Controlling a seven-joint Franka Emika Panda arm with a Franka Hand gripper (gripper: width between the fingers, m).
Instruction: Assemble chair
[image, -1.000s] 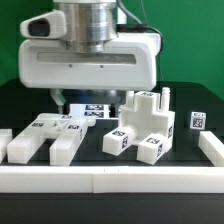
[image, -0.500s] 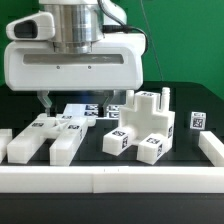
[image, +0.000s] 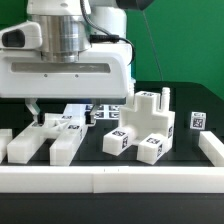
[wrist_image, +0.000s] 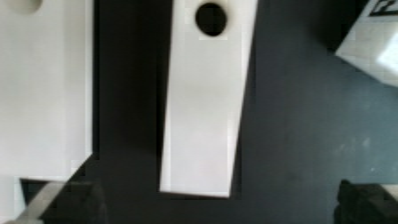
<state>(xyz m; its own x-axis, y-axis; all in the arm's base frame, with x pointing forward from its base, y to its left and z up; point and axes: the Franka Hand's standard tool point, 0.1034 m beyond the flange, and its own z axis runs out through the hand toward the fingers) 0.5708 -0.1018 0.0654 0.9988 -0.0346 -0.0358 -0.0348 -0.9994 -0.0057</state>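
The chair is in loose white tagged parts on the black table. Two bars (image: 30, 140) (image: 68, 141) lie at the exterior view's left, a blocky tagged cluster (image: 145, 125) stands in the middle, and a flat slab (image: 97, 112) lies behind. My gripper (image: 62, 110) hangs over the left bars, open and empty. In the wrist view a long bar with an oval hole (wrist_image: 205, 100) runs between the open fingers of my gripper (wrist_image: 214, 207). A wider white piece (wrist_image: 39, 90) lies beside it.
A long low white border rail (image: 110, 180) runs along the table's front. A small tagged block (image: 196, 121) stands at the exterior view's right, next to a white rail end (image: 212, 148). Another white piece (wrist_image: 374, 50) shows at the wrist view's corner.
My gripper has moved toward the exterior view's left, from above the slab to above the left bars. The parts have not moved.
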